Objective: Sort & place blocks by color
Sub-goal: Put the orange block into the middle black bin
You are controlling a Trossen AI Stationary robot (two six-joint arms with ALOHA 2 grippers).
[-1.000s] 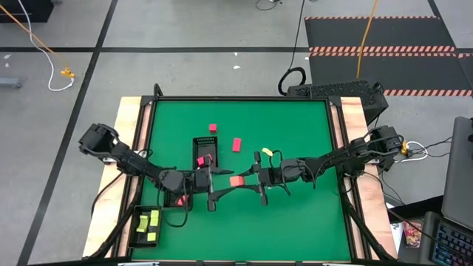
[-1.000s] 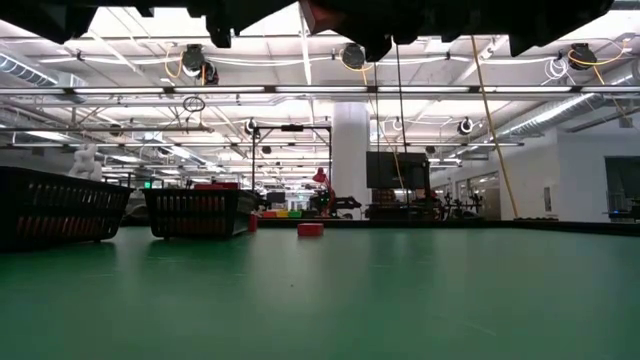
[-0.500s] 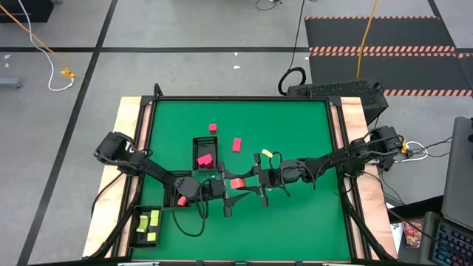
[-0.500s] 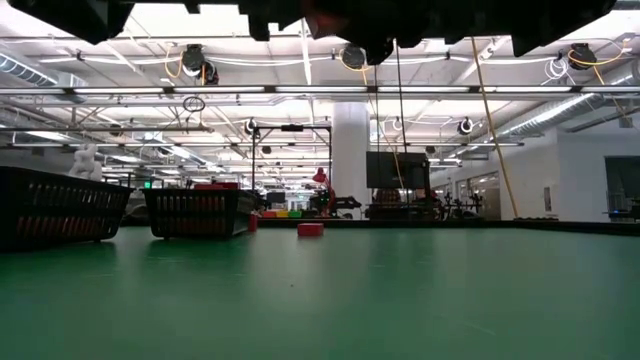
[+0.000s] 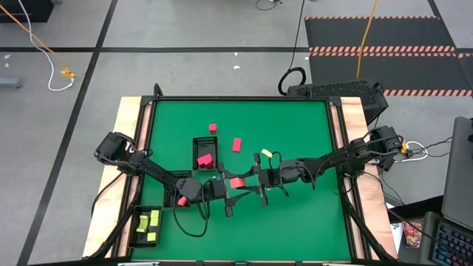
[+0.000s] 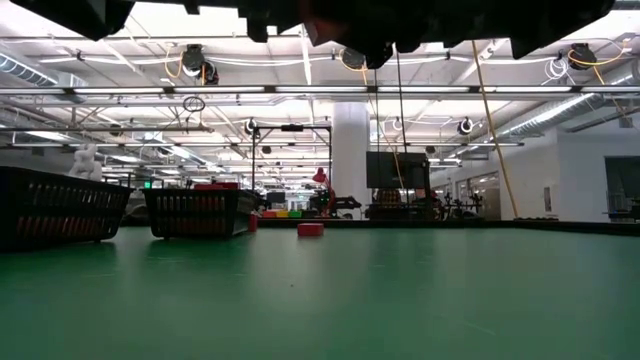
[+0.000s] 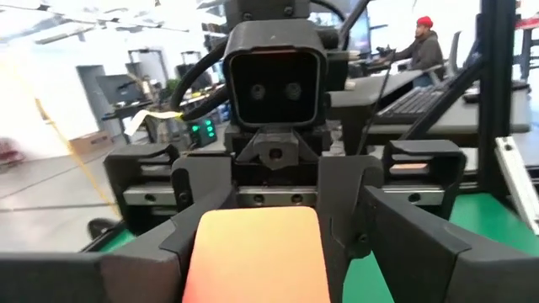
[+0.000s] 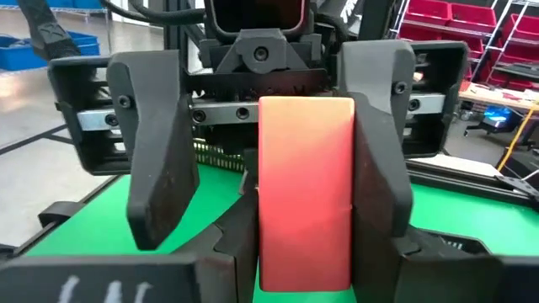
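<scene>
— Right gripper [image 5: 245, 181] is clamped on the salmon pink rectangular block [image 5: 236, 182], held mid-air over the middle of the green table [image 5: 310, 133]. What should you watch?

— Your left gripper [image 5: 226, 193] faces it, fingers spread either side of the block; one may be touching, though that's hard to judge. Centre the left fingers, close squarely, and release the right only once the left grips firmly.

No text, label, brand, number or sign is legible anywhere in these views.
</scene>
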